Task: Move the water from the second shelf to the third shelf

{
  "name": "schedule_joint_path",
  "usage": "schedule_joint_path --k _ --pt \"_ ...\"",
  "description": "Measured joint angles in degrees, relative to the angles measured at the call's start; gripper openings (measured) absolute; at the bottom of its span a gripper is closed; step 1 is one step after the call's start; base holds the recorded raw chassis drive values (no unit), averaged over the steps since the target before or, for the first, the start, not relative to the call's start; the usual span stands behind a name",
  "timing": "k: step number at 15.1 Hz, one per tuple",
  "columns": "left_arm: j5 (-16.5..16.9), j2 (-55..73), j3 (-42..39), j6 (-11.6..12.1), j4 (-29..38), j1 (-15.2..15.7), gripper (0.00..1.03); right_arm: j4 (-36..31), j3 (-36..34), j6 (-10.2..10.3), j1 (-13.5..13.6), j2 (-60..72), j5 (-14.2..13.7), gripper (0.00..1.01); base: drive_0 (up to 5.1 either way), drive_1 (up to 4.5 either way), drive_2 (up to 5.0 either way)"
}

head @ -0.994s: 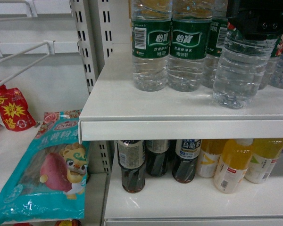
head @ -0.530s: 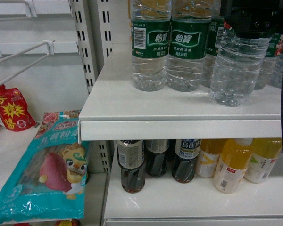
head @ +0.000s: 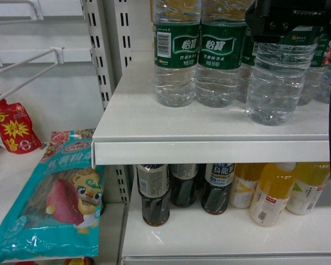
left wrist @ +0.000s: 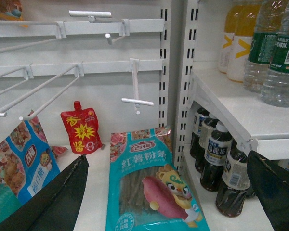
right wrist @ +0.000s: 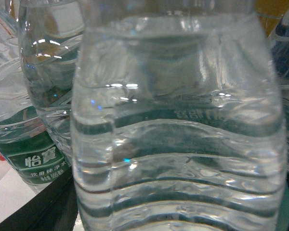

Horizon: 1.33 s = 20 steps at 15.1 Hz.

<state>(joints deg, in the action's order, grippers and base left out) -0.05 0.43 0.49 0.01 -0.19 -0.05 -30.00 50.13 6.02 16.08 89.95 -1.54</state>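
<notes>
My right gripper (head: 284,25) stood at the label band of the water bottle (head: 276,83), its dark housing covering the upper body of that bottle in the head view. The bottle stood upright on the white shelf (head: 154,127), nearest the front edge and slightly ahead of its neighbours. In the right wrist view the ribbed clear wall of the bottle (right wrist: 178,134) filled the frame, very close to the camera, with a dark strip at the lower left corner. Whether my right fingers were clamped on the bottle or only beside it, I could not tell; neither view showed the fingertips.

Other water bottles (head: 179,55) with green labels stood in a row to the left and behind. On the shelf below stood dark drink bottles (head: 154,193) at left and orange drink bottles (head: 273,193) at right.

My left gripper (left wrist: 168,202) hung low, well away from the shelves, its two dark fingers (left wrist: 53,202) spread wide with nothing between them but the view of a teal snack bag (left wrist: 149,187) lying flat on the near left surface. A red pouch (left wrist: 82,132) leaned against the far wall, under white wire hooks (left wrist: 135,86).
</notes>
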Motion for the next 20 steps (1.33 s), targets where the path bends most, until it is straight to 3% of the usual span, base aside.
schedule_joint_path --k 7,8,11,20 --pt "0.0 0.0 0.0 0.0 0.0 0.0 0.98 6.4 -2.1 -0.3 0.1 -5.9 -2.3 0.98 0.0 0.0 0.0" --pt "0.0 0.0 0.0 0.0 0.0 0.0 0.98 7.3 -2.5 -0.3 0.1 -6.6 -2.1 0.98 0.0 0.0 0.0" --pt "0.0 0.0 0.0 0.0 0.0 0.0 0.98 9.4 -5.3 -0.3 0.4 -10.4 2.0 0.98 0.0 0.0 0.0" --pt "0.0 0.0 0.0 0.0 0.0 0.0 0.98 11.0 -11.1 -0.3 0.0 -18.1 3.0 0.98 0.0 0.0 0.0"
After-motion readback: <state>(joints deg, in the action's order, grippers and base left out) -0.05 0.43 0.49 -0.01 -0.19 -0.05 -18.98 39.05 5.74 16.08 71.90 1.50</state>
